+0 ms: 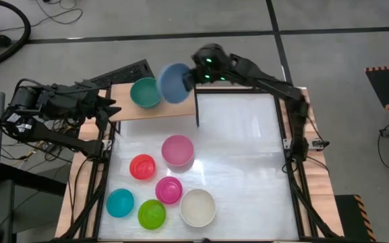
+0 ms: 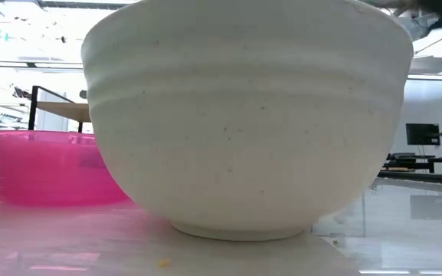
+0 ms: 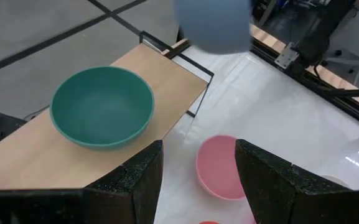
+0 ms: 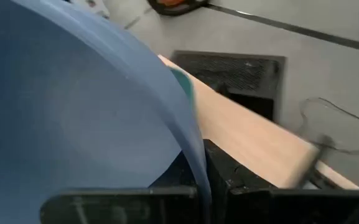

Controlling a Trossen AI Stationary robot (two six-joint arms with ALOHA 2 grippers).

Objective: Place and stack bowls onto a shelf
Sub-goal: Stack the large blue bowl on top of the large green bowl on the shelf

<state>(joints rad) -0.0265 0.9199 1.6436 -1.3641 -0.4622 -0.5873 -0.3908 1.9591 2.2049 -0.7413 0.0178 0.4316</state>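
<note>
Waiting on the desk: six loose bowls. Farther back, left gripper hangs open beside the shelf. Right gripper pinches the blue bowl by its rim, tilted, mouth facing up. Risk: released tilted, it rolls off.

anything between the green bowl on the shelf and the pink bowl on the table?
No bowl. High view: only bare shelf board, then bare tabletop, separate the green bowl from the pink bowl.
</note>
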